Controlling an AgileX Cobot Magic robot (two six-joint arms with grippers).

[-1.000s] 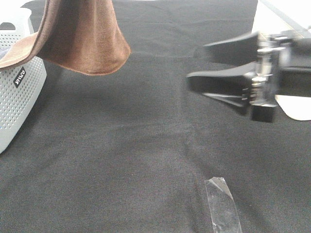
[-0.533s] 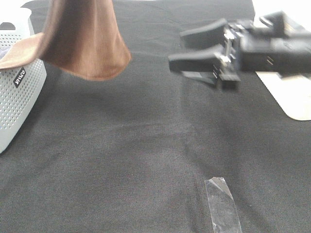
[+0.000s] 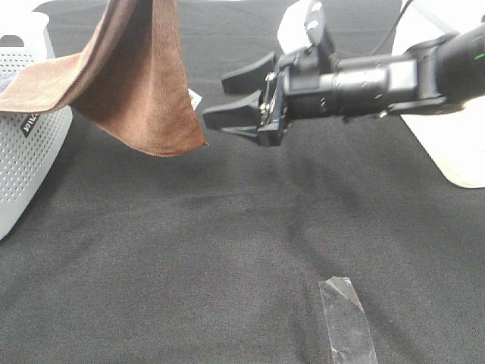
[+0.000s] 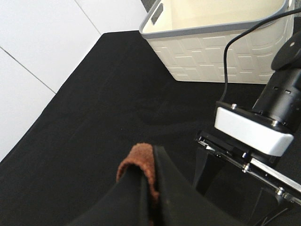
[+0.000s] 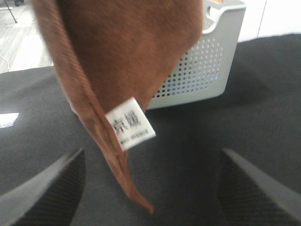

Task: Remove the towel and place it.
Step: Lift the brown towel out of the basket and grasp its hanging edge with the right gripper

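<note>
1. Across the upper left of the exterior high frame, the towel (image 3: 136, 83) hangs in soft folds, brown and finely napped, with a stitched hem. One end trails over the rim of a white perforated plastic basket (image 3: 30, 152) at the left edge; the top of the towel runs out of frame. The right gripper (image 3: 214, 98) reaches in from the right, its tapered black fingers spread wide and holding nothing, their tips just beside the towel's lower corner. A matte woven black tablecloth (image 3: 227, 250) covers the surface, with a crinkled strip of clear tape (image 3: 347, 318) at lower centre.

2. Left wrist view: the left gripper (image 4: 150, 165) is clamped tight on a folded edge of the towel (image 4: 136, 160), which bulges out between the smooth black fingers. Beyond the tablecloth stands a cream moulded bin (image 4: 211, 52) with a grey rim; its inner wall and tile-patterned outer wall show. A white camera block (image 4: 251, 129) on the other arm sits near.

3. Right wrist view: the towel (image 5: 127, 47) hangs between the wide-apart, blurred fingers of the right gripper (image 5: 151, 155), apart from both. A white printed tag (image 5: 130, 123) sits on its hem. Behind is the perforated basket (image 5: 207, 70); a bluish tint shows through its holes, contents unclear.
</note>
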